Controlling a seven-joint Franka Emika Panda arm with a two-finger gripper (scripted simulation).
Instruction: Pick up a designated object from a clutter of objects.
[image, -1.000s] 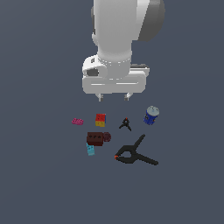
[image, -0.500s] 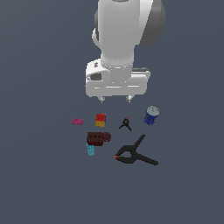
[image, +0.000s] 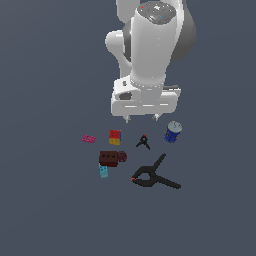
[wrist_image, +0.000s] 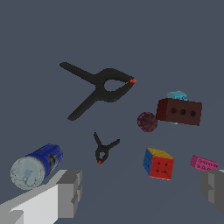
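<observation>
The blue can (image: 173, 132) with a pale top stands at the exterior view's right of the clutter; in the wrist view it (wrist_image: 37, 165) shows beside one fingertip (wrist_image: 70, 192). My gripper (image: 142, 118) hovers above the floor, open and empty, behind the tiny black clamp (image: 144, 142) and to the exterior view's left of the can. The clutter holds the red-yellow-blue cube (image: 115, 137), a pink brick (image: 89, 139), a dark red brick (image: 109, 158), a cyan brick (image: 103, 171) and the large black clamp (image: 152, 175).
A small dark red ball (wrist_image: 147, 121) lies against the dark red brick (wrist_image: 180, 111). The large clamp (wrist_image: 99, 87) and tiny clamp (wrist_image: 104, 149) lie between the can and the bricks. All rest on a plain grey floor (image: 50, 210).
The arm has moved toward the exterior view's right and slightly lower, bringing the gripper nearer the can. The objects have not moved.
</observation>
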